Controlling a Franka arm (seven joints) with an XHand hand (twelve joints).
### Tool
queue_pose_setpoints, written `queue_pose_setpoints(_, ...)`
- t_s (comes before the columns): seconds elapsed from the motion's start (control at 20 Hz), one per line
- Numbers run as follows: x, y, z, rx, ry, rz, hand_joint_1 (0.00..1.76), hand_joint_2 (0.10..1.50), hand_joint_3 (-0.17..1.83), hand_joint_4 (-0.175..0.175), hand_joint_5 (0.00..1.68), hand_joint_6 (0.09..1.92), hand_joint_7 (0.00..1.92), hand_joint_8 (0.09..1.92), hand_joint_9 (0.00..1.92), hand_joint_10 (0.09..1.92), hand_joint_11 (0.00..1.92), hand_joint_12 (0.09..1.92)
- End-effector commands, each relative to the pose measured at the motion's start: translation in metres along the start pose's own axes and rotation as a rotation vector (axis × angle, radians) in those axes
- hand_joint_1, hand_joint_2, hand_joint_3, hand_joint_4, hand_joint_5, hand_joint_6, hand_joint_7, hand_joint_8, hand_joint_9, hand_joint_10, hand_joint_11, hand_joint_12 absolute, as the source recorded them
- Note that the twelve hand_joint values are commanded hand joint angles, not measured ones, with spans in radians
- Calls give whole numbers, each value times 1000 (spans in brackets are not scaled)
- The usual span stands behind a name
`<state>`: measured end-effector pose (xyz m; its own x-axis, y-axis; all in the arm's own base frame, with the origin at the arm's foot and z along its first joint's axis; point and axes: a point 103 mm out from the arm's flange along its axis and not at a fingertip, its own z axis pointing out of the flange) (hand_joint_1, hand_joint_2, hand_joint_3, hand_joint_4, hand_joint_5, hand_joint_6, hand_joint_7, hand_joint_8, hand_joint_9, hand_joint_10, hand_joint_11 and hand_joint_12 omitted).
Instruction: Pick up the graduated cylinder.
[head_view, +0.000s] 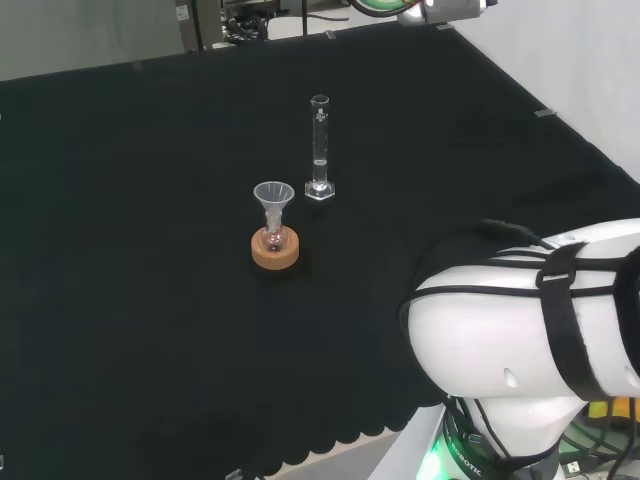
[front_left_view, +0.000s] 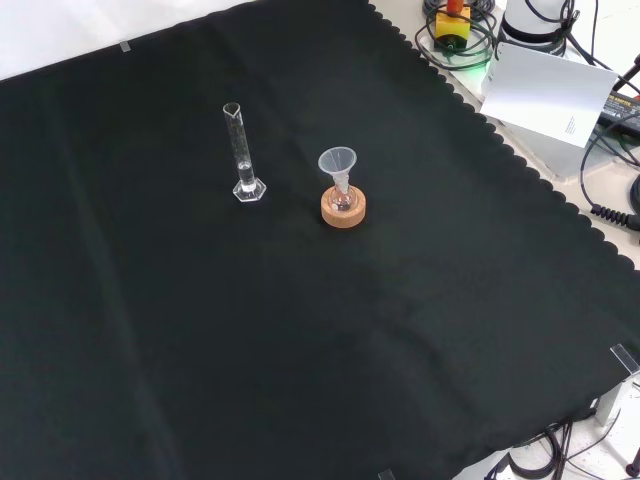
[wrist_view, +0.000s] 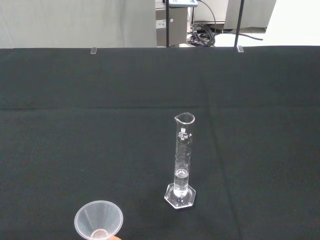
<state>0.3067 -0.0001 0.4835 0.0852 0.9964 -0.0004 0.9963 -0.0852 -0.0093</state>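
two items upright: graduated cylinder (head_view: 319, 146), funnel (head_view: 273, 205) on cork stand (front_left_view: 343, 208); fingers' state can't tell.

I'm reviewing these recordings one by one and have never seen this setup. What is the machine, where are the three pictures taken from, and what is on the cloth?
The machine is a white robot arm at a bench covered with black cloth. The head view looks over the arm from behind; the front view looks down from the opposite side; the wrist view rides at the wrist.

On the cloth stand a clear graduated cylinder, upright on its hexagonal foot, and, apart from it, a funnel set in a small flask on a cork ring. Nothing touches the cylinder; it is not yet picked up.
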Motion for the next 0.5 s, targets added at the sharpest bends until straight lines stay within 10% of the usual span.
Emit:
queue_pose_setpoints(0.05,0,0,0,-10,-12,1,18,1121,541,1,137,205,15,499,230,647,130,1295)
queue_pose_setpoints(0.5,2,3,3,-1,-12,11,0,1207,388,1,196,87,8,501,229,635,101,1365)
